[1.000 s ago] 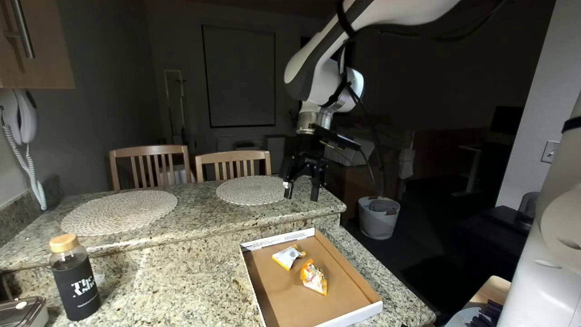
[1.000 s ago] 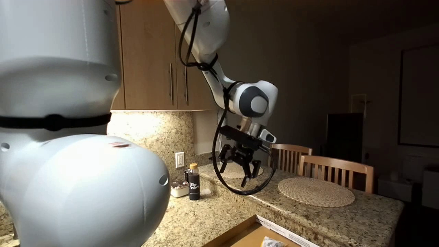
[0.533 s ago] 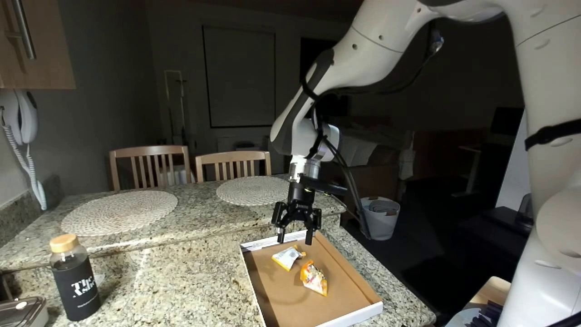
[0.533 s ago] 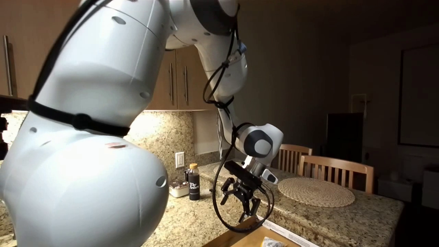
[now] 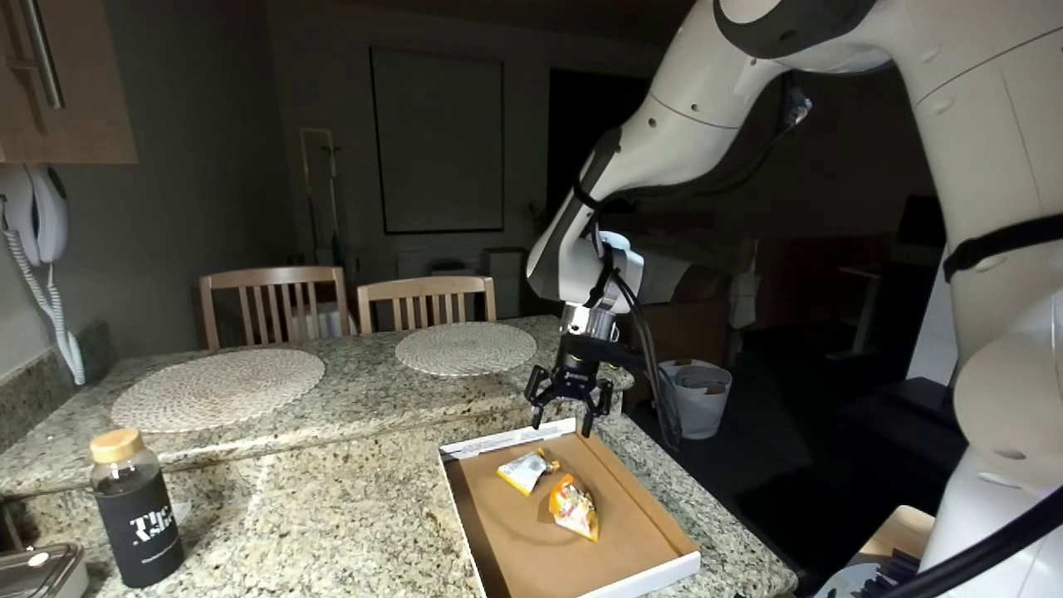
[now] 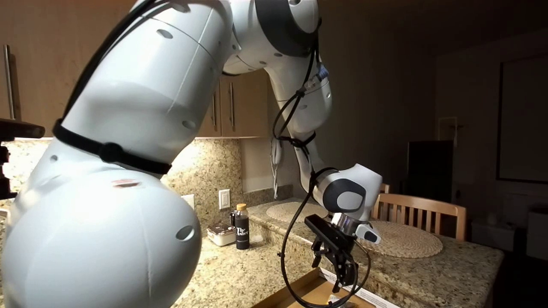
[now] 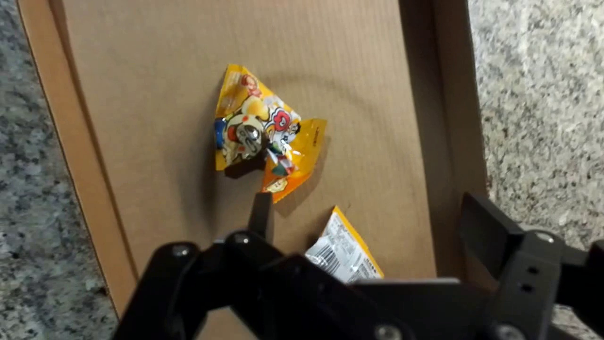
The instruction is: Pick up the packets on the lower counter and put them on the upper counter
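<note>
Two crinkled packets lie in a brown tray on the lower counter [image 5: 357, 515]. The white-faced packet [image 5: 525, 472] has yellow edges; the orange printed packet [image 5: 573, 508] lies beside it. In the wrist view the orange packet [image 7: 255, 127] shows whole, and the white packet [image 7: 342, 250] is partly hidden by my gripper. My gripper [image 5: 562, 425] is open and empty above the tray's far end. In the wrist view the white packet lies between the open gripper's [image 7: 368, 203] fingers, below them. The upper counter [image 5: 365, 390] is the raised ledge behind the tray.
The tray [image 5: 523, 556] has low white-rimmed walls. Round placemats [image 5: 220, 389] [image 5: 465, 348] lie on the upper counter. A dark bottle [image 5: 141, 523] and a lidded container [image 5: 46, 571] stand on the lower counter. Chairs [image 5: 428, 301] stand behind; a cable loop hangs beside my gripper.
My gripper has come down from above the upper counter to over the tray. In the last half second it shifted right in both exterior views. It stays open; the packets have not moved.
</note>
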You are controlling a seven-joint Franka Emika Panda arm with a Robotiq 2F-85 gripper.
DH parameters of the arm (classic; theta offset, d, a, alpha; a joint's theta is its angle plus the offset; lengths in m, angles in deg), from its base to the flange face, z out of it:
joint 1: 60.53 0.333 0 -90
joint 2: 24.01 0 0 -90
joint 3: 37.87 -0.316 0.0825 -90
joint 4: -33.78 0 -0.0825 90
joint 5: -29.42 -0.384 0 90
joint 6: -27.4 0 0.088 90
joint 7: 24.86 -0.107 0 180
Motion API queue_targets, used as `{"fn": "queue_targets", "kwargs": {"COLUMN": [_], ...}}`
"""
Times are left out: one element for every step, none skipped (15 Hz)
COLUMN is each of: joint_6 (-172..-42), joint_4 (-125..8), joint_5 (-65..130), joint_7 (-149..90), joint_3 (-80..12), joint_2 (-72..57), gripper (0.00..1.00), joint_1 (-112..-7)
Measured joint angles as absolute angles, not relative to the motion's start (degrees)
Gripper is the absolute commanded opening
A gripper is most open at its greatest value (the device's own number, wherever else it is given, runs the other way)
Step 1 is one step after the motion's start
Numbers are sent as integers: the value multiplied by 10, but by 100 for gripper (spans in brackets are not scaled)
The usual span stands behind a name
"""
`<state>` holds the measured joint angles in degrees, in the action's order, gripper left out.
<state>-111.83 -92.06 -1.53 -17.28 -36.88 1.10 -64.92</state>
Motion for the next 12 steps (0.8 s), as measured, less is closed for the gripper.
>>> {"fn": "queue_targets", "kwargs": {"joint_6": [-1133,-1142,-1149,-1152,-1152,-1152,-1152,-1149,-1149,-1151,-1154,-1164], "joint_4": [-921,-923,-924,-926,-929,-932,-935,-936,-936,-936,-936,-937], "joint_5": [-10,-4,0,3,5,5,6,6,7,7,7,6], "joint_7": [-189,-203,-211,-211,-211,-211,-212,-212,-218,-227,-235,-243], "joint_3": [-369,-371,-374,-378,-383,-387,-388,-388,-387,-386,-384,-382], "joint_2": [15,17,17,12,4,-5,-12,-14,-11,-5,4,14], "gripper": [100,100,100,100,100,100,100,100,100,100,100,100], "joint_1": [-647,-645,-643,-641,-639,-639,-638,-638,-639,-639,-640,-642]}}
